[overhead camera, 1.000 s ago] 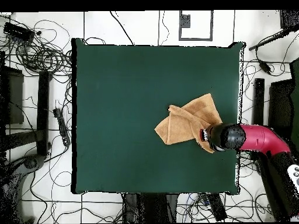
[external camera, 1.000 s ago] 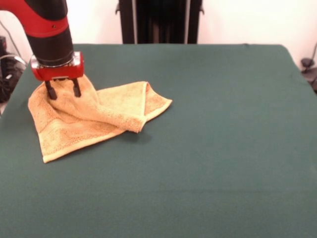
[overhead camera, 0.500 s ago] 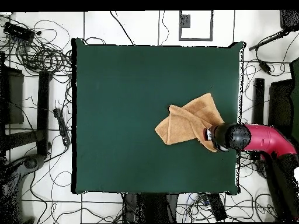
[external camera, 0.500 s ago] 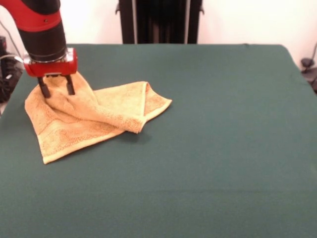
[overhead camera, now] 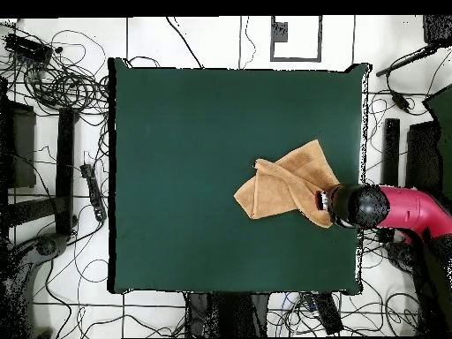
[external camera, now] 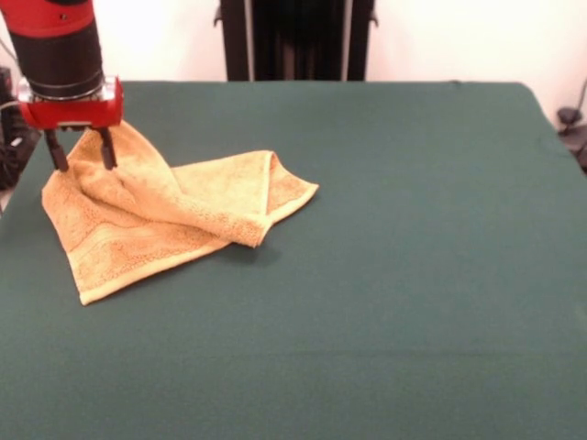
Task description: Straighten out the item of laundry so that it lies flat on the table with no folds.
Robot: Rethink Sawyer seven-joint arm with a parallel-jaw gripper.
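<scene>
End effector (external camera: 81, 154) at folded towel (external camera: 170, 220) corner, fingers apart.

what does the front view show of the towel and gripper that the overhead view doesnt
Only the front view shows the gripper from the side: two dark fingers pointing down, spread apart over a raised ridge of the towel, plus the fold doubled over at the towel's right end. Only the overhead view shows the whole table outline and the towel sitting close to one table edge, with cables on the floor around it. Both show the towel crumpled, not flat, with the arm at one of its ends.
</scene>
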